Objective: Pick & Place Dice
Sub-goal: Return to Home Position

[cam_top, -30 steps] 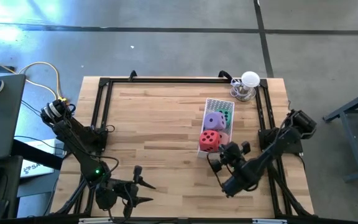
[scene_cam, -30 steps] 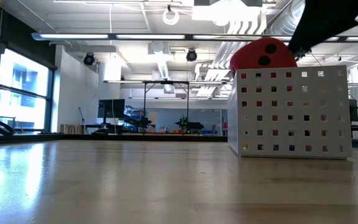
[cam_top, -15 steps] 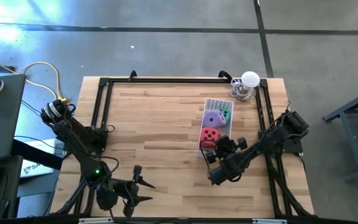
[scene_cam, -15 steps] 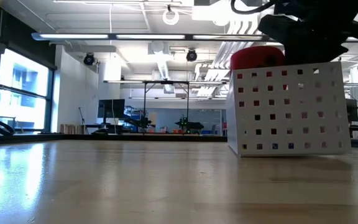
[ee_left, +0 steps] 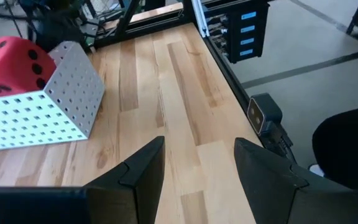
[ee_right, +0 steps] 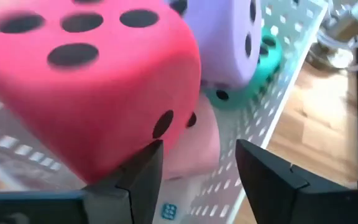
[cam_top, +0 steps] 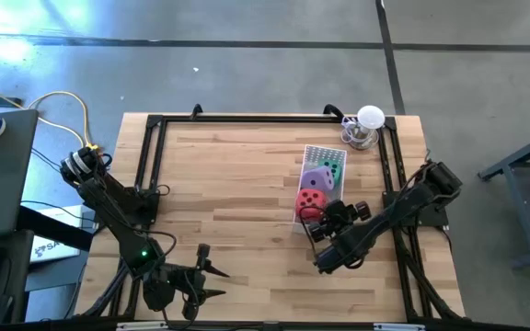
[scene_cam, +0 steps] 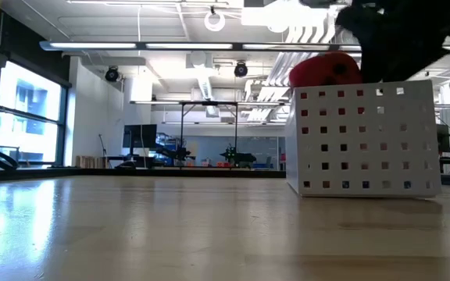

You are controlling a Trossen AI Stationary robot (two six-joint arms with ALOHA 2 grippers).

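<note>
— What has shifted in the last half second?
— Only the right arm. Its elbow has slid a little toward the right side of the table (cam_top: pixel 228 184). In the low view the white bin (cam_top: pixel 313 153), which stood tipped, sits level again. The left arm has not budged.

— Start at the left, then.
— The left gripper (cam_top: pixel 212 283) waits over the table's near left corner. Its jaws are spread wide, with nothing but bare wood between them. The bin lies well ahead of those jaws and off to one side, far from either finger.

— And the dice?
— All four are in the bin. The red die (cam_top: pixel 313 202) rides highest, at the end nearest the right gripper (cam_top: pixel 313 226). The pink die (ee_right: pixel 196 146) lies under it. The purple die (cam_top: pixel 317 176) comes next along the bin, and the green die (cam_top: pixel 334 171) is tucked beside the purple one against the bin's wall.

— How do the right gripper's jaws stand?
— Parted wide and holding nothing. The red die sits just ahead of the fingertips, and I cannot tell whether they touch it. Pink shows lower, straight ahead of the gap between the fingers. Purple and green lie farther out beyond the red.
</note>
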